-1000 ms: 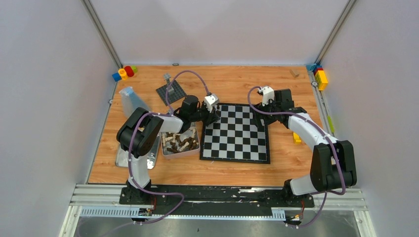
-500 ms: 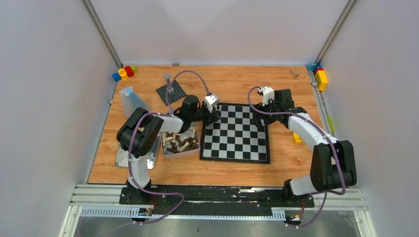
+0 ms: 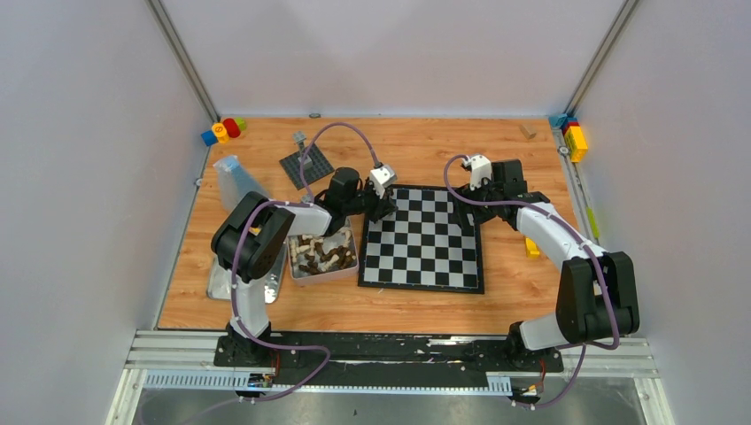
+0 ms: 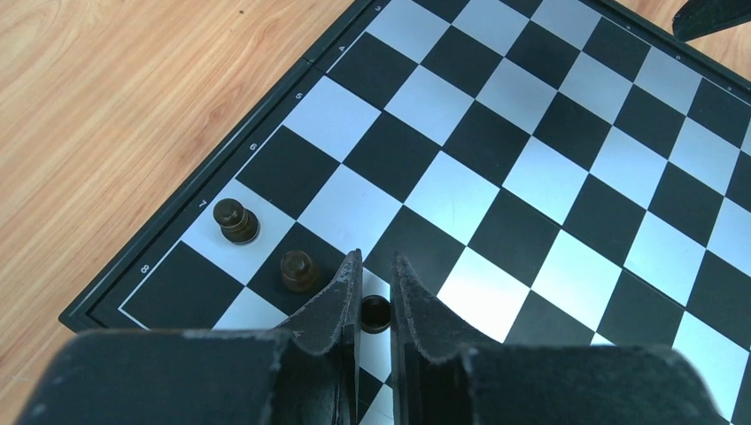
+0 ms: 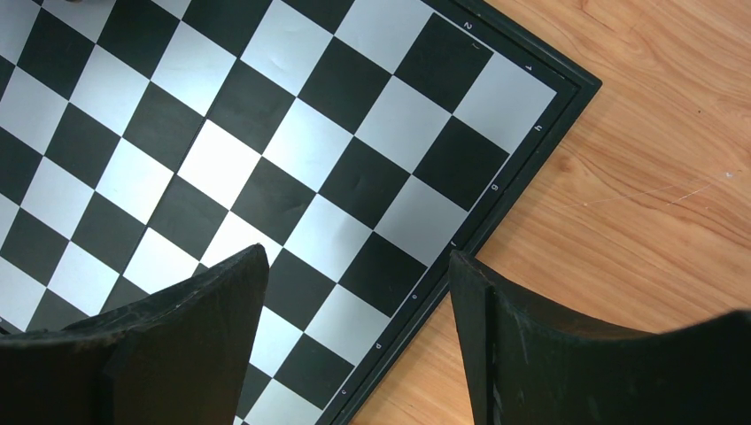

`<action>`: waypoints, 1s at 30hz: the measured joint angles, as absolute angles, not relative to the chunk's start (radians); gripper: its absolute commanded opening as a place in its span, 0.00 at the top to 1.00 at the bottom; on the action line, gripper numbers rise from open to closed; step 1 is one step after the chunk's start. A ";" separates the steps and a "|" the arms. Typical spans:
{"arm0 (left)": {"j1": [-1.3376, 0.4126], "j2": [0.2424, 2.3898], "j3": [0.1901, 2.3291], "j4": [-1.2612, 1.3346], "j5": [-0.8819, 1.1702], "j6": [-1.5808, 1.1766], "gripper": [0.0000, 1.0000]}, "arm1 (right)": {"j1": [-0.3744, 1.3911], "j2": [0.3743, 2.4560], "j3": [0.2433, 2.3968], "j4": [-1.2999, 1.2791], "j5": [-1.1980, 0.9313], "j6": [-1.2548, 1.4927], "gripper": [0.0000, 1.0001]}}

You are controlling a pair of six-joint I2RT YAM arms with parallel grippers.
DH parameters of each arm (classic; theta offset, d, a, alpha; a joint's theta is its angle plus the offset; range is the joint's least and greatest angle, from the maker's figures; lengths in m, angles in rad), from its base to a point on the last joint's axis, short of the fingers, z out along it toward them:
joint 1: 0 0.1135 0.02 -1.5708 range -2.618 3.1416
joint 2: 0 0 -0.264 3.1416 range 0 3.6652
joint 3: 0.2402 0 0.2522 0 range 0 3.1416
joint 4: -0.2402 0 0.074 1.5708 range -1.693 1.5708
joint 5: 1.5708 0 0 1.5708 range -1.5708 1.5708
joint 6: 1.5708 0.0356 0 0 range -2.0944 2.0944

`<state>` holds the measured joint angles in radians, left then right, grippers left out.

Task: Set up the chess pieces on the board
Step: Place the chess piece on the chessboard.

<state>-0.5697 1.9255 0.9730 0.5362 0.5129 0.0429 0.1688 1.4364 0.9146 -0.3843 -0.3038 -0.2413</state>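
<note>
Far left: coloured bricks (image 3: pixel 221 131) are sitting in the back corner of the table (image 3: pixel 425 146), and a grey studded baseplate (image 3: pixel 306 166) is lying further in. A pale plastic box is holding a heap of dark and cream chess pieces (image 3: pixel 321 255) and is sitting just beside the left edge of the board (image 3: pixel 425 257).

My left pincer (image 4: pixel 376 260) is hanging over the board's far-left corner, jaws drawn in narrow and pinching a dark piece (image 4: pixel 375 312). Can't tell if its base is touching the board. One dark pawn (image 4: pixel 237 221) is standing on the white square by the 7 mark. A second dark pawn (image 4: pixel 299 271) is standing on the black square next to it. The pinched piece is lining up on the next square of that row.

My right pincer (image 5: pixel 356 257) is hovering over the board's far-right corner, jaws spread wide and gripping nothing.

Right of the board a yellow brick (image 3: pixel 532 248) is lying on the wood, and a brick stack (image 3: pixel 574 137) is sitting in the far-right corner.
</note>
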 measured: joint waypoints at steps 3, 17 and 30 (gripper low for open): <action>-0.570 1.927 0.974 0.531 0.510 0.043 0.84 | 0.169 1.436 0.915 -0.384 -0.304 -0.241 0.25; -0.570 1.935 0.978 0.505 0.501 0.051 0.73 | 0.169 1.436 0.915 -0.384 -0.303 -0.242 0.25; -0.570 1.900 0.981 0.455 0.500 0.062 0.58 | 0.169 1.436 0.915 -0.384 -0.299 -0.242 0.25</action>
<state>-0.5697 1.8999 0.9806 0.4553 0.4999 0.0616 0.1688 1.4364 0.9146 -0.3843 -0.2989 -0.2417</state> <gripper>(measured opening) 0.399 0.754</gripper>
